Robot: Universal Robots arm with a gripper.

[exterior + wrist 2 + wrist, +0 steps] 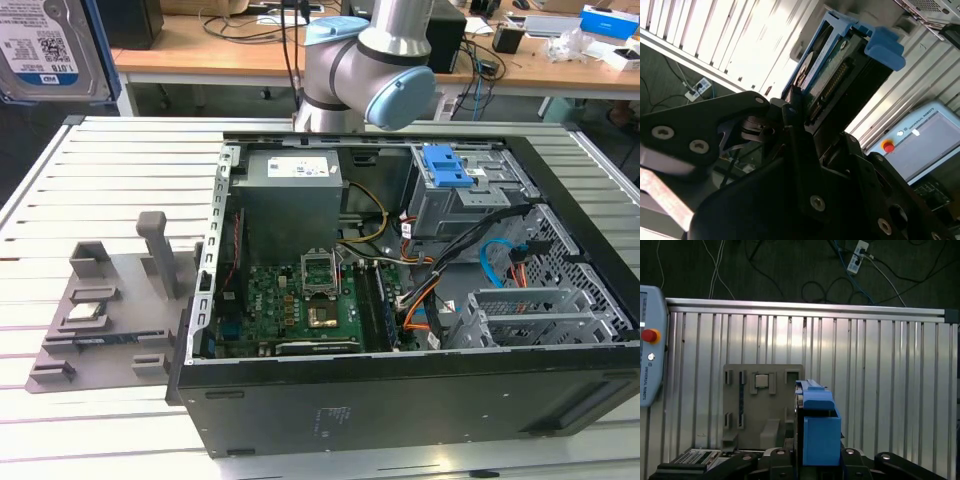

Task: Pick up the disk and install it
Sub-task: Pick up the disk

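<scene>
The disk [45,45], a silver drive with a white-and-blue label in a blue carrier rail, hangs high at the exterior view's upper left, well above the slatted table. In the second wrist view my gripper [805,107] is shut on the disk [837,65], its black fingers clamping the drive's sides, with the connector edge showing. In the first wrist view the disk [817,425] is seen edge-on, its blue carrier standing up between the fingers of my gripper [817,457], above the table beside the grey fixture plate [735,405].
An open computer case [400,400] lies on the table, with a grey drive bay and its blue latch [447,165] at its far right. The grey fixture plate [110,300] carries a small silver chip [85,310]. A teach pendant [650,365] lies at the table's edge.
</scene>
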